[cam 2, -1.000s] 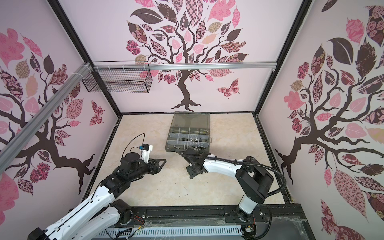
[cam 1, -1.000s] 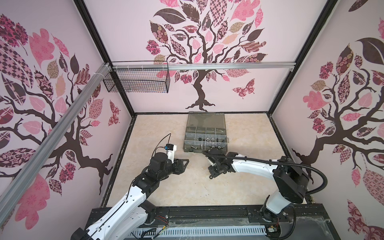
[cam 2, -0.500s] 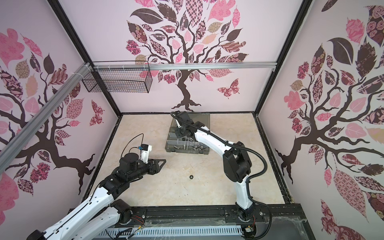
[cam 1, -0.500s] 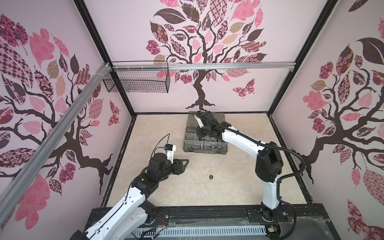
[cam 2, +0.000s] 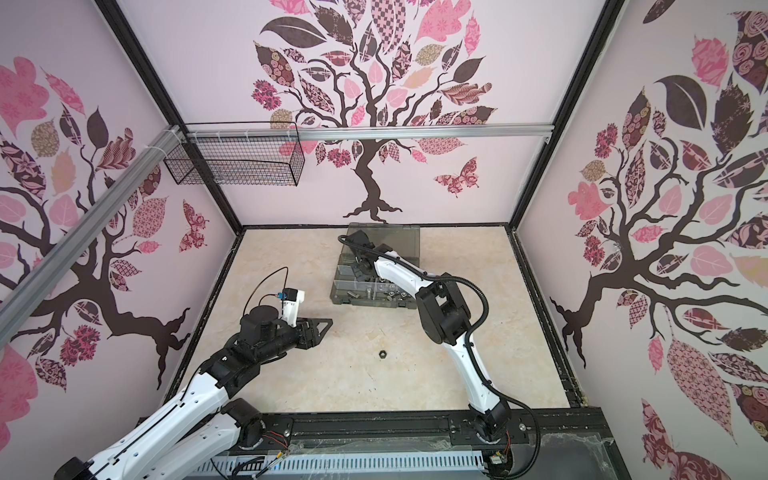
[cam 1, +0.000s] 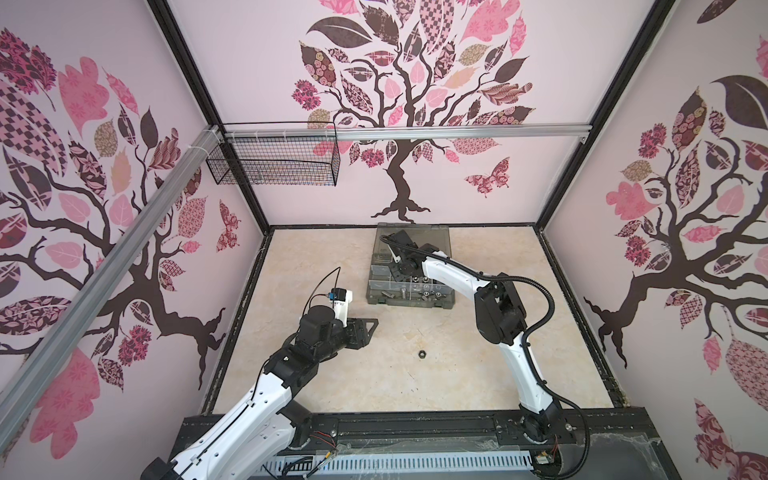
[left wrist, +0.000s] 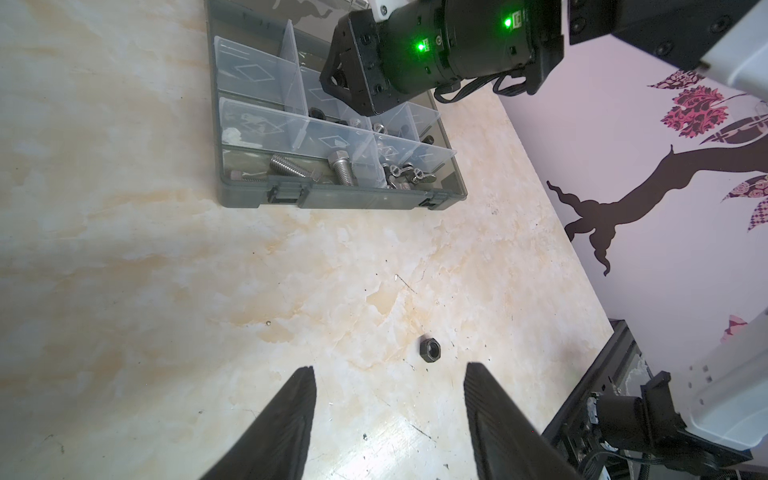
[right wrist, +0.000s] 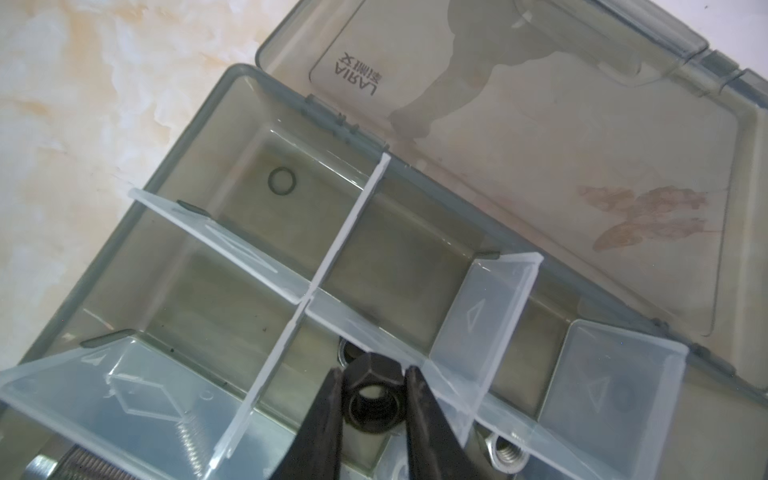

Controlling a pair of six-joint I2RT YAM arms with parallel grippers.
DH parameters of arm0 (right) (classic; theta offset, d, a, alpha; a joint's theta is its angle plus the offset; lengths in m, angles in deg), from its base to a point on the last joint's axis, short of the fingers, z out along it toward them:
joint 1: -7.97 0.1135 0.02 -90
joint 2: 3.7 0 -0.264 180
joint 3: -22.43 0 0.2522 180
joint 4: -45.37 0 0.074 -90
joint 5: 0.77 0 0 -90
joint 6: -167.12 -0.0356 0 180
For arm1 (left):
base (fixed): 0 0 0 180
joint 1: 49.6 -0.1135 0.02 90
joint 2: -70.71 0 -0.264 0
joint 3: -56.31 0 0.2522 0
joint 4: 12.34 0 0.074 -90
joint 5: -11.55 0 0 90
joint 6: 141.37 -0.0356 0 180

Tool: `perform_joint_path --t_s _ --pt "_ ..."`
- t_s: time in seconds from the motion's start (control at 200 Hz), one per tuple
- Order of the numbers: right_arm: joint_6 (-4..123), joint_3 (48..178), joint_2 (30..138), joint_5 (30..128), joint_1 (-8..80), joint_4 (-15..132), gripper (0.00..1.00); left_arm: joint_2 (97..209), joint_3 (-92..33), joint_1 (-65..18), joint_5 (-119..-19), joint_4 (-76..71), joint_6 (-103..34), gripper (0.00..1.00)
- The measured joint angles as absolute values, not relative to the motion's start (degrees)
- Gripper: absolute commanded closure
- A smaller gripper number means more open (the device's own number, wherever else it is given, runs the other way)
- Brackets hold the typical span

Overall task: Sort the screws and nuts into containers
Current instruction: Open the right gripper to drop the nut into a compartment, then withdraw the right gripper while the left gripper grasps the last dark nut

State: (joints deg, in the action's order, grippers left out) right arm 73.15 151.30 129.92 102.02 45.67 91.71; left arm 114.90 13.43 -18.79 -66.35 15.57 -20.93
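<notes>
Right tool (right wrist: 372,371) clenched on a black hex nut (right wrist: 371,400) over the organizer case (left wrist: 357,201).
It was pinched across its flats at the right wrist view's lower centre; hard, light and probably slick, it could twist free. Left tool (left wrist: 388,374) stood released above a loose nut (left wrist: 430,353) on the tabletop (left wrist: 166,291).

The marbled beige table (cam 1: 332,386) carries a grey-green case (cam 1: 411,301) with its lid open. One black nut (cam 1: 421,354) lies flat on the bare top, in front of the case and well apart from it.
</notes>
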Motion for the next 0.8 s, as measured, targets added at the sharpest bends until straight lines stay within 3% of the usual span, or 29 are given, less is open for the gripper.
perform_joint_path --t_s 0.24,0.455,0.64,0.8 --pt "73.3 150.0 129.7 102.6 45.7 91.2 0.6 116.1 13.4 -18.8 -66.3 14.7 -21.1 0.4" --pt "73.1 145.5 127.8 101.6 45.7 88.9 0.58 118.9 13.4 -18.7 -65.7 14.5 -21.3 0.41" --pt "73.0 139.2 118.6 99.4 45.4 87.6 0.56 120.7 13.4 -17.7 -65.6 14.5 -21.4 0.42" --pt "72.3 126.3 103.8 97.6 44.6 80.9 0.55 122.8 13.3 -14.0 -67.5 14.4 -22.3 0.42"
